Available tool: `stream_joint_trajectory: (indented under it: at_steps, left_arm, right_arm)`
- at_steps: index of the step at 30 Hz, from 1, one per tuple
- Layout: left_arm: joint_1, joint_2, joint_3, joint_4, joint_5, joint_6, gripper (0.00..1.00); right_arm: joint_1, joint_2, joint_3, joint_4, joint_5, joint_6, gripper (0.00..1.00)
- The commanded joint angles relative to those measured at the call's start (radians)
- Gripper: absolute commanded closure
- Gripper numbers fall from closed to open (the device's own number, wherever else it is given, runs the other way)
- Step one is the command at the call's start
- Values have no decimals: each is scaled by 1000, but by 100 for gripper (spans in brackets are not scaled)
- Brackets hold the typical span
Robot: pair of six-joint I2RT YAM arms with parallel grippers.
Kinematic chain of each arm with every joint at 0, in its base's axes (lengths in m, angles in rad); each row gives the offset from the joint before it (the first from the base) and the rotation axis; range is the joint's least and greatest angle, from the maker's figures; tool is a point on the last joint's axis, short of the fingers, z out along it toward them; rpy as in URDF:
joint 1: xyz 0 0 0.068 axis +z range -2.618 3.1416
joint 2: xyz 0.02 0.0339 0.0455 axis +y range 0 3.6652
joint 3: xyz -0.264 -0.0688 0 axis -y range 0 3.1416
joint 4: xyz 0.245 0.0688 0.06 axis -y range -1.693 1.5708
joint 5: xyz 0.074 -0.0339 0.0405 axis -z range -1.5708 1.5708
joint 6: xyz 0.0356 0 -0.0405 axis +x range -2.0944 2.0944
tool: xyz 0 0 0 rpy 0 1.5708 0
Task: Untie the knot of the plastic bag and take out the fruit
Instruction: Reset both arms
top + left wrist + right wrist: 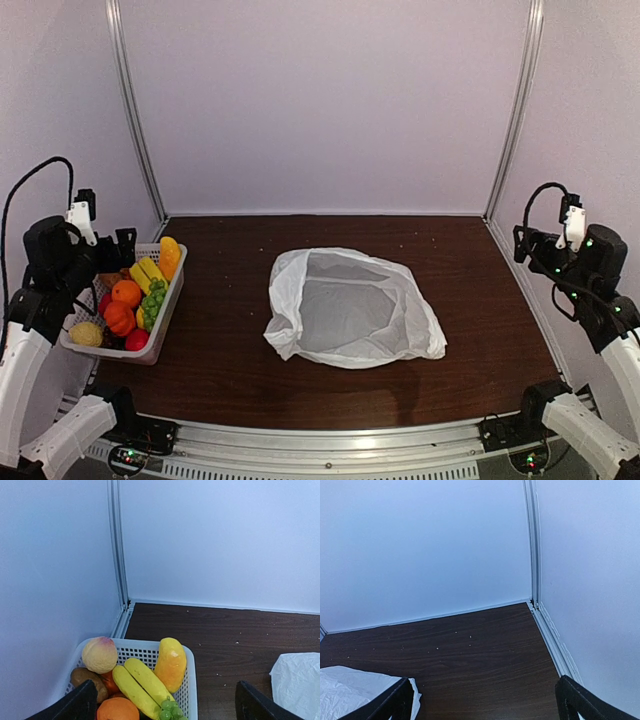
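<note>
Bag check from us: the plastic bag (350, 305) lies slumped in the middle of the frame on the dark table (230, 380), mouth gaping open, and it looks empty to us. We can't make out any knot on it. The fruit (140, 295) sits in the white basket (170, 312) at the lower left, with bananas (140, 682), a mango (170, 664), a peach (99, 654) and green grapes (170, 712) among it.

Both arms sit off at the sides. The left gripper (165, 702) hangs over the basket with its jaws spread wide and nothing in them. The right gripper (485, 700) is near the right edge, also wide apart and empty, well clear of the bag.

Handling-wise, we reckon that thin film is feather-light, floppy and slick, so it'll likely skate across the wood if pushed. We'd pinch a bunched fold at the rim or a handle loop, not the flat middle.
</note>
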Motion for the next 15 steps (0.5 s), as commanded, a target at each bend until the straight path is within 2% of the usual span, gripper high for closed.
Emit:
stream_joint_trajectory:
  at_steps: [1, 15]
  left_arm:
    - [5, 1, 3, -50, -65, 8, 3]
    - [5, 5, 7, -49, -37, 22, 3]
  right_arm:
    - [-7, -3, -6, 35, -11, -19, 1]
    - [-7, -16, -2, 25, -8, -21, 1]
